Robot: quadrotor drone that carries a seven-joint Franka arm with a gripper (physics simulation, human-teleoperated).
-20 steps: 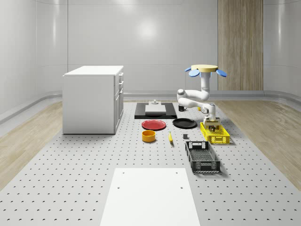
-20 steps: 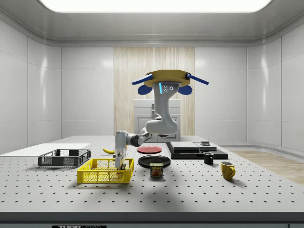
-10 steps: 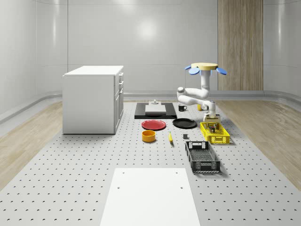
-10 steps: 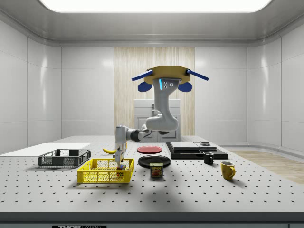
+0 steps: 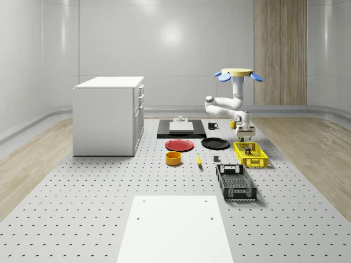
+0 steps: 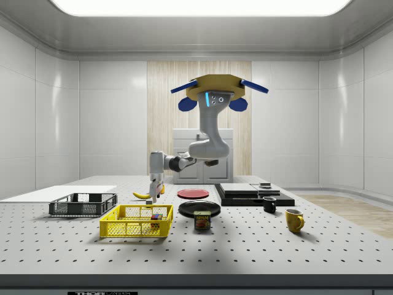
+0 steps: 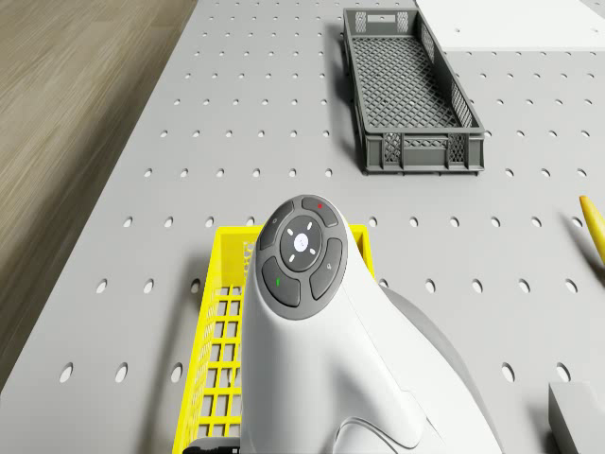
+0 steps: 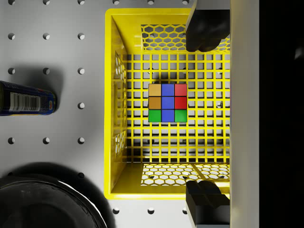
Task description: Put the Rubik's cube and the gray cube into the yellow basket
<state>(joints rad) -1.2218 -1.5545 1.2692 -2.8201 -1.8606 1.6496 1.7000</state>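
Observation:
The Rubik's cube (image 8: 161,102) lies on the mesh floor of the yellow basket (image 8: 110,95), free of the fingers. My gripper (image 8: 205,116) hangs open straight above the basket, one dark fingertip (image 8: 204,28) toward each long side wall. The side view shows the gripper (image 6: 153,192) well above the basket (image 6: 136,222), with the cube (image 6: 156,216) inside. The drone (image 5: 238,74) hovers over the table behind the basket (image 5: 250,155). A small gray cube (image 5: 216,159) sits on the table between the banana and the basket; it also shows in the drone view (image 7: 577,416).
A dark gray crate (image 5: 236,182) stands in front of the basket. A banana (image 5: 198,159), orange bowl (image 5: 173,158), red plate (image 5: 180,145) and black plate (image 5: 215,143) lie to the whole-scene view's left. A can (image 6: 202,220) stands beside the basket. A white cabinet (image 5: 109,115) is far left.
The gripper has risen out of the basket and left the Rubik's cube lying inside. The drone and arm sit higher than a second ago.

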